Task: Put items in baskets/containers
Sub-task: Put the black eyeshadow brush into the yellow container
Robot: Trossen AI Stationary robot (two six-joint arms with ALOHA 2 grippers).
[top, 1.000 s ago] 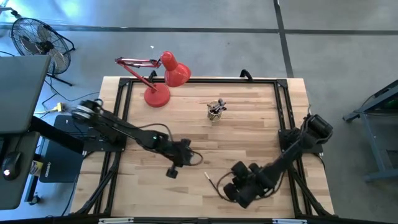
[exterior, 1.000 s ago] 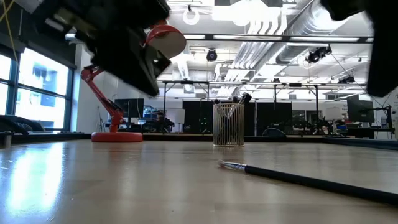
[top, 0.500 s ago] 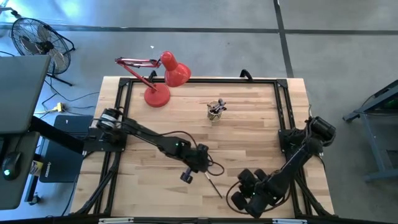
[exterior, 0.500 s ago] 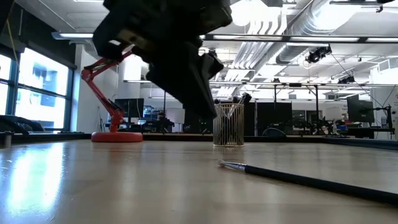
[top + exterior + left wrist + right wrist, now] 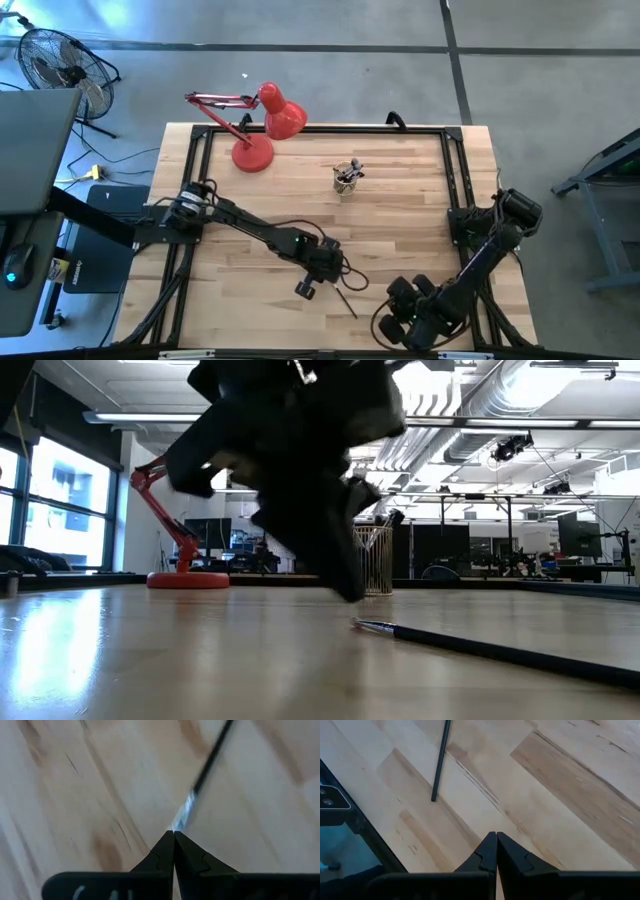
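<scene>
Hovering with fingers together, the left gripper [image 5: 173, 833] points at a brush [image 5: 207, 762] lying on the table [image 5: 400, 220]; right gripper [image 5: 496, 835] likewise closed.

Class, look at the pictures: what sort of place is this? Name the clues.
Probably a robotics lab or workshop: a wooden worktable in a black frame, exposed ceiling ducts, and rows of monitors on desks behind.

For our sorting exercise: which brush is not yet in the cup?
The lone brush lying flat on the table, by the left gripper; the others stand in the cup.
</scene>
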